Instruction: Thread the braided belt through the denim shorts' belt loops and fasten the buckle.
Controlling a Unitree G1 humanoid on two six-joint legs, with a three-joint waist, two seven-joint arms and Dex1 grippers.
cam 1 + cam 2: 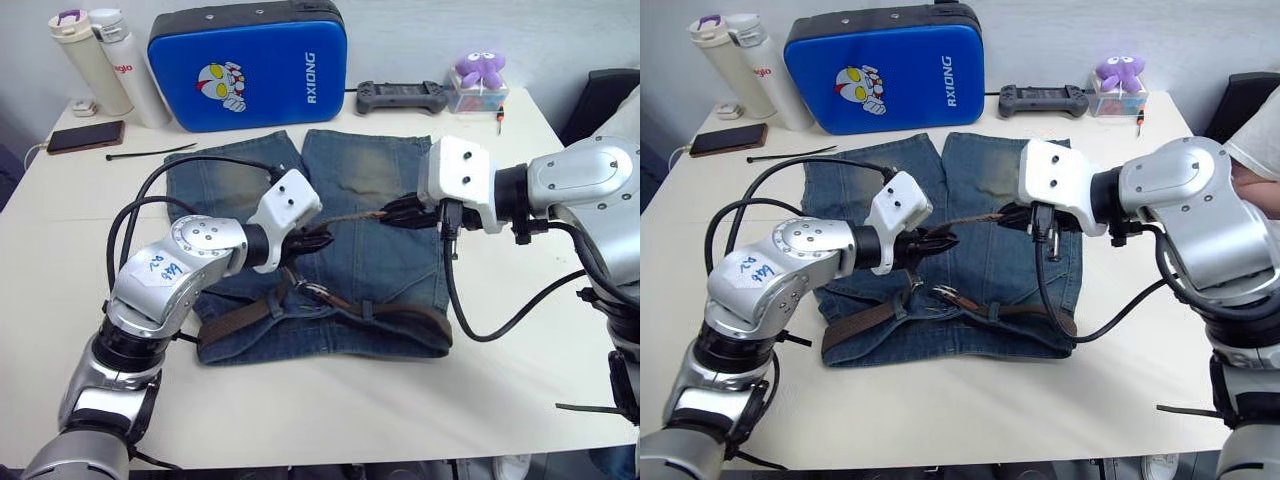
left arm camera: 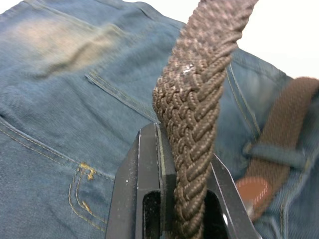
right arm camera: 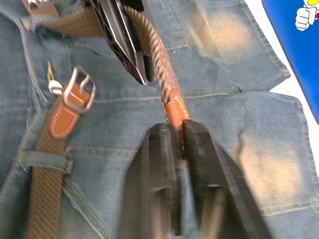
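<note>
The belt [image 1: 330, 305] lies threaded along the waistband of the shorts [image 1: 345, 215] on a white table [image 1: 330, 420]. Its free end is stretched between both grippers, the left gripper [image 1: 318, 240] clamped on the braid, the right gripper [image 1: 392, 212] pinching the leather tip. Next, probably, the tip goes into the buckle [image 3: 79, 94]. A blue case [image 1: 250, 65] stands behind.

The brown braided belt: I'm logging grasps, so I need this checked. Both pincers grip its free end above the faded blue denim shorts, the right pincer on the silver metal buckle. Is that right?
Not quite. The right pincer is shut on the brown braided belt's tan leather tip, as the right wrist view shows; the silver metal buckle lies free on the faded blue denim shorts. The left pincer does grip the braid.
</note>
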